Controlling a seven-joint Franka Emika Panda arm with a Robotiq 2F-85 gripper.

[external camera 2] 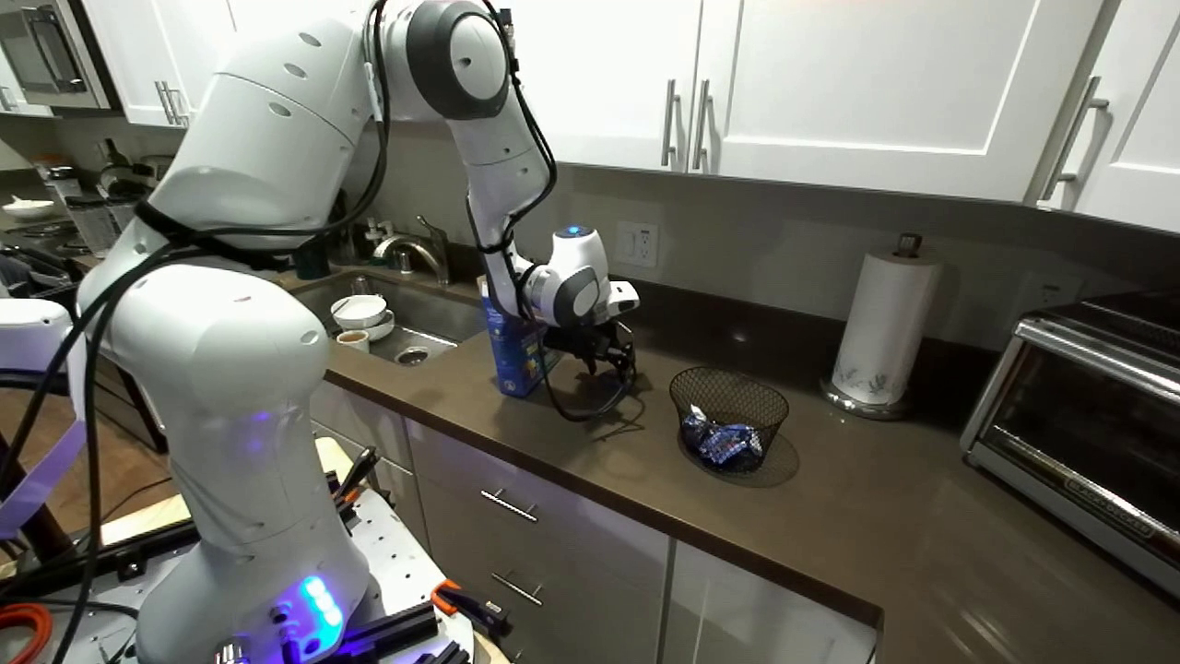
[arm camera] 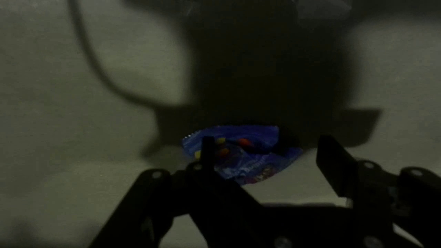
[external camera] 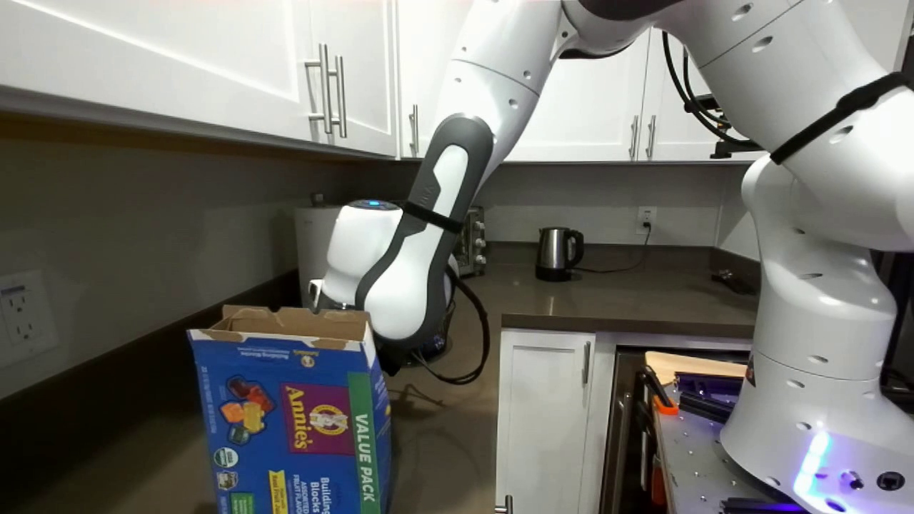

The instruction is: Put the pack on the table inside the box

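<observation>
Wrist view showed the pack (arm camera: 248,162), small and blue, lying a bit crumpled on the table (arm camera: 69,137). It had yellow and red bits printed on it. The gripper (arm camera: 267,151) pointed down at it, with its fingers (arm camera: 332,163) wide apart. The pack lay in the space between: the left finger hid part of it, and the right finger was just past its other end, with a gap. I could not tell if the left finger touched it.

The big blue box (external camera 2: 514,358) stood upright, just left of the gripper in an exterior view. Its top was open, with torn brown edges, but its inside was too hidden to tell what it held. To the right of the gripper stood a black wire basket (external camera 2: 733,392) with shiny blue packets (external camera 2: 719,441) in it. On the left was the sink (external camera 2: 433,325), with white bowls (external camera 2: 358,311) and a cup (external camera 2: 353,343) in it. Past the basket stood a paper towel roll (external camera 2: 880,332), and a toaster oven (external camera 2: 1088,433) was on the right. A silver kettle (external camera: 553,250) stood far back on the table in an exterior view.
</observation>
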